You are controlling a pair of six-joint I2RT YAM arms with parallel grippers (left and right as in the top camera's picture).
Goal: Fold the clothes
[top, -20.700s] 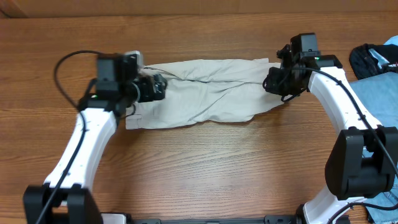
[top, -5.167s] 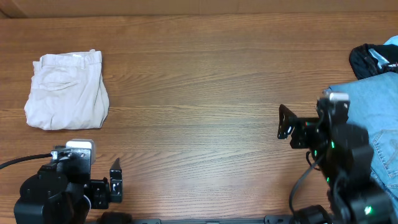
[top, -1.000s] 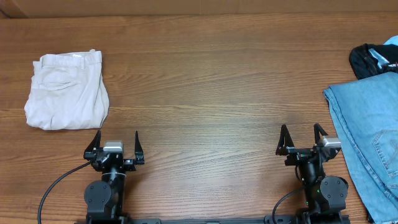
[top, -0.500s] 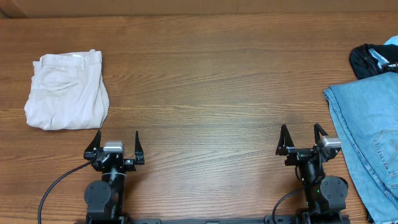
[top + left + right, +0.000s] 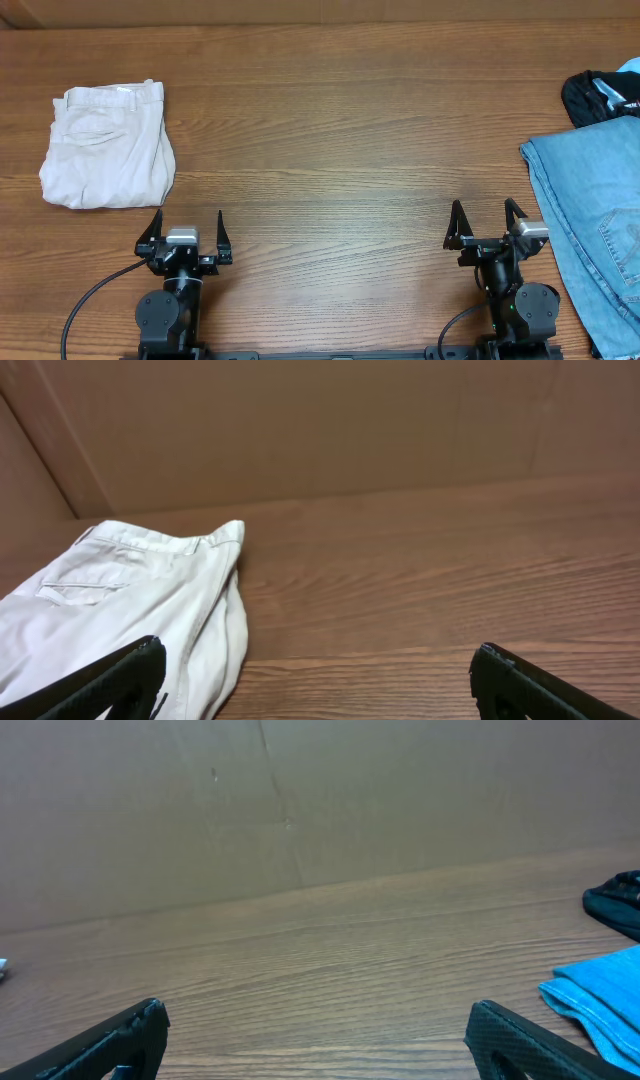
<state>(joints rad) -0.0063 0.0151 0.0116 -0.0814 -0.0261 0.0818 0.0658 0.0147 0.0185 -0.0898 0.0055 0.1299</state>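
Observation:
The cream shorts (image 5: 107, 147) lie folded into a compact bundle at the far left of the table, waistband toward the back. In the left wrist view the shorts (image 5: 120, 605) fill the lower left. My left gripper (image 5: 187, 228) rests near the front edge, below and right of the shorts, wide open and empty. Both of its black fingertips (image 5: 115, 678) show at the bottom corners of its wrist view. My right gripper (image 5: 484, 219) sits at the front right, also wide open with nothing between its fingers (image 5: 510, 1038).
Light blue jeans (image 5: 590, 215) spread over the right edge of the table, also in the right wrist view as jeans (image 5: 600, 995). A dark garment (image 5: 600, 95) lies at the back right. A cardboard wall (image 5: 300, 800) stands behind the wooden table (image 5: 340, 150).
Nothing has moved over the last second. Much earlier the shorts lay spread out between both grippers; they now lie folded at the left with both arms drawn back.

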